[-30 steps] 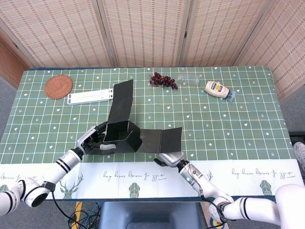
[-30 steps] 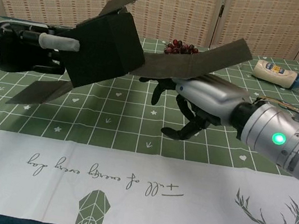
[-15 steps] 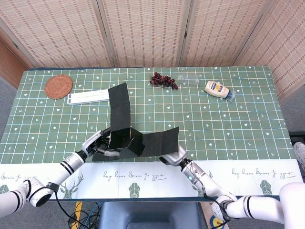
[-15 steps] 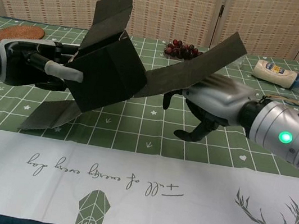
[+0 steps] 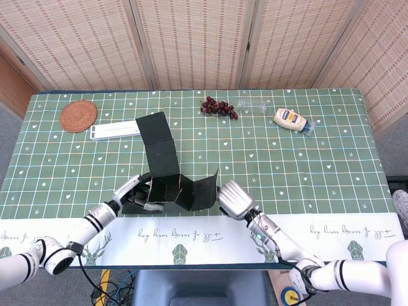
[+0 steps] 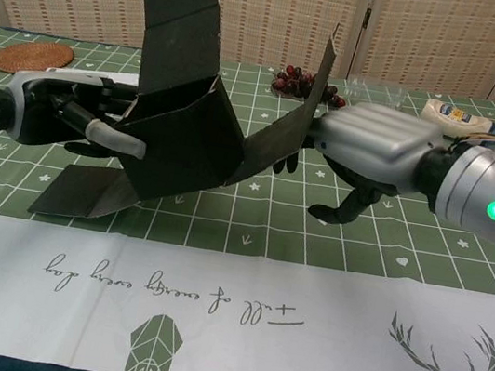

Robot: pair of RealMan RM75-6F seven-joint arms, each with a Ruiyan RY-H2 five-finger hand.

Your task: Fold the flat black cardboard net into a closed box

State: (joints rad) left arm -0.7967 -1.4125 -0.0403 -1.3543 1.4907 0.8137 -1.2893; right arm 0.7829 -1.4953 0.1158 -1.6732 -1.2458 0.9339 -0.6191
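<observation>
You are partway through forming the box, at the near edge of the table, a little left of its middle.

Your left hand (image 6: pixel 66 110) reaches in from the left and grips the left side of the black cardboard net (image 6: pixel 184 142), thumb across the front and fingers behind. It steadies the part already folded into a box-like body. From that body a long flap (image 5: pixel 155 139) stands up and leans away toward the far edge of the table, and a smaller flap (image 6: pixel 86 191) lies flat on the green checked cloth at the near left.

To the right of the body, a side panel (image 6: pixel 293 122) is tipped up steeply. Your right hand (image 6: pixel 371 149) presses against its outer face with the knuckles. Its fingers curl downward below the panel and hold nothing. It pushes the panel; it does not grasp it.

My judgement: the step in hand is raising this right wall. The next move calls for pushing it fully upright against the body while the left hand keeps the body from sliding, then bringing the tall flap down as a lid.

As for containers, the half-formed box appears empty. Near the far edge, right of the middle, a clear plastic bottle (image 5: pixel 254 105) lies on its side; I cannot tell its contents.
</observation>
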